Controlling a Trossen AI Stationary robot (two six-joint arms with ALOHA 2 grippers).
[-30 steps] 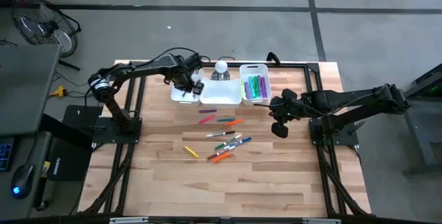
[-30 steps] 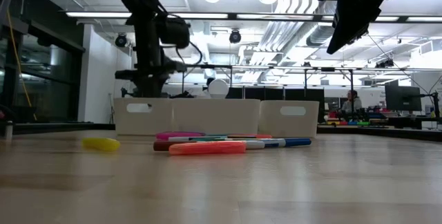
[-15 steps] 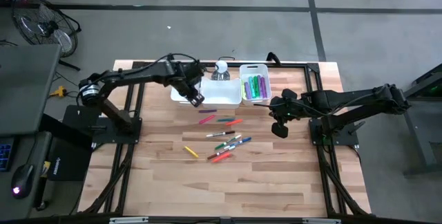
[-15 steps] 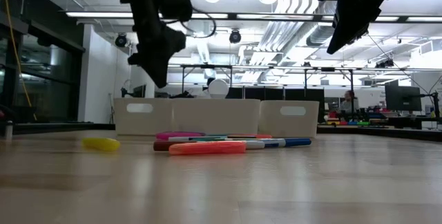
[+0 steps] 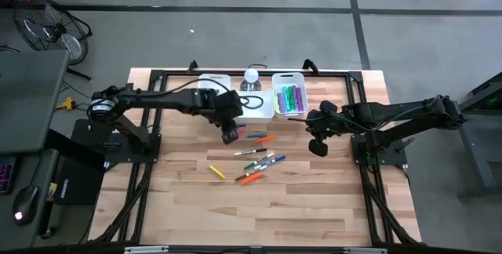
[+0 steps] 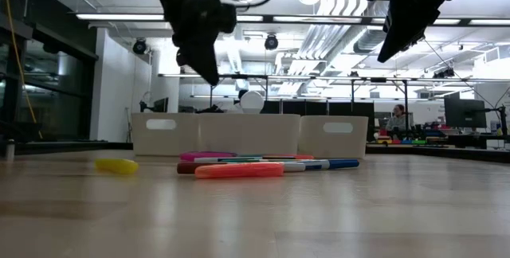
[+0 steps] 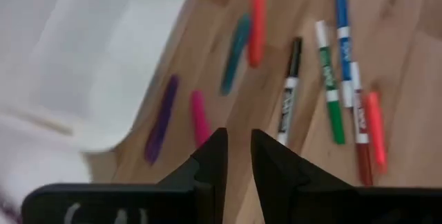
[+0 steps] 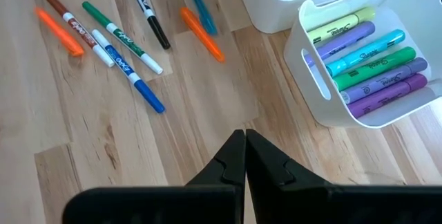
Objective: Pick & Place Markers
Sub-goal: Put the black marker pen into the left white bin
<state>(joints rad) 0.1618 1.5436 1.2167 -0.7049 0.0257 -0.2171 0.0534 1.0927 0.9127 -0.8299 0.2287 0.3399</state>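
Observation:
Loose markers in several colours lie flat on the wooden table, a yellow one apart to the left. In the left wrist view a purple marker and a pink marker lie nearest. My left gripper hovers above them, just in front of the white bins, its fingers a narrow gap apart with nothing between them. My right gripper hangs shut and empty over bare wood right of the markers. More markers lie in the right bin.
Three white bins stand in a row along the far edge: left, middle and right. A white round object sits behind them. Bare wood spreads across the near half of the table. Black frame rails run along the sides.
My left gripper has swung away from the left bin at the far edge, rising and travelling right and toward the near edge until it hangs over the purple and pink markers. My right arm has kept still, and no marker on the table has moved.

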